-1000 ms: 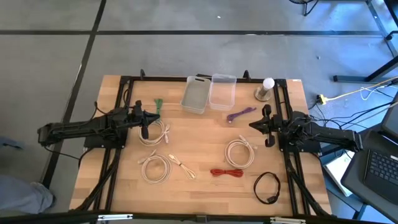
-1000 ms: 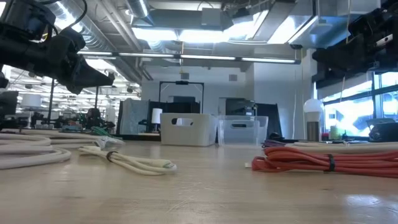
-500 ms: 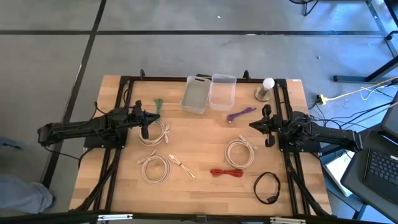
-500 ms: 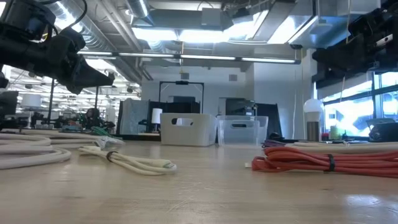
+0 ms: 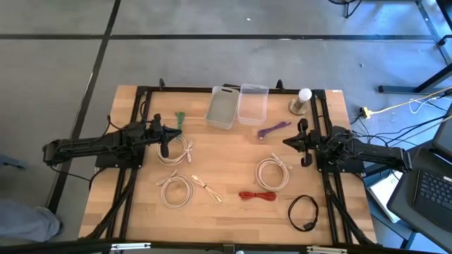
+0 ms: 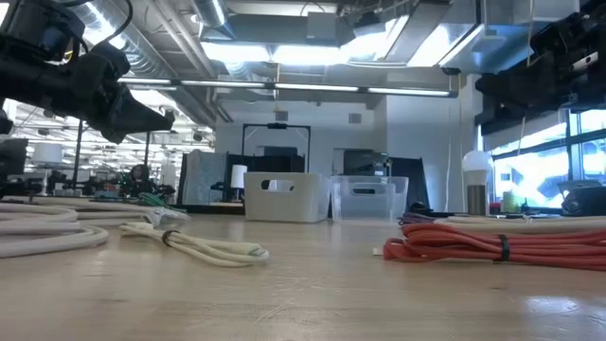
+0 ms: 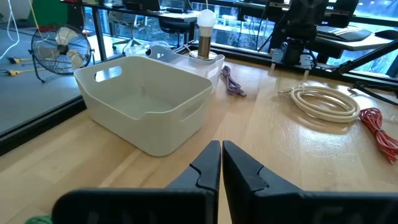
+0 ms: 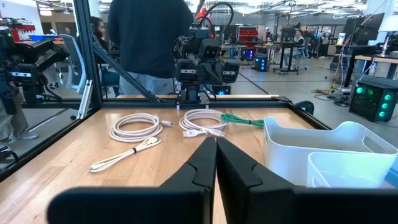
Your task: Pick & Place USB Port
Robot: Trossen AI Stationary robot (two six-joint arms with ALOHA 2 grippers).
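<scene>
Hovering above table, left tool (image 7: 221, 163) pressed together, empty; right tool (image 8: 216, 159) likewise together, empty.

The table (image 5: 233, 219) is made of pale wood planks with a smooth, faintly glossy finish in which light is reflected. A black matt metal frame (image 5: 138, 113) is laid along its left and right sides. The white bin (image 7: 146, 99) is seen as smooth, matt plastic, while the bin (image 5: 253, 104) to its right is of clear plastic. The coiled white cables (image 5: 272, 173) are sheathed in smooth, slightly shiny plastic, as is the red cable (image 6: 473, 242), which is bound with a dark tie. The black cable (image 5: 302, 212) looks matt. The fingers (image 7: 208, 171) of the left gripper (image 7: 221, 149) are of dark, matt plastic.
</scene>
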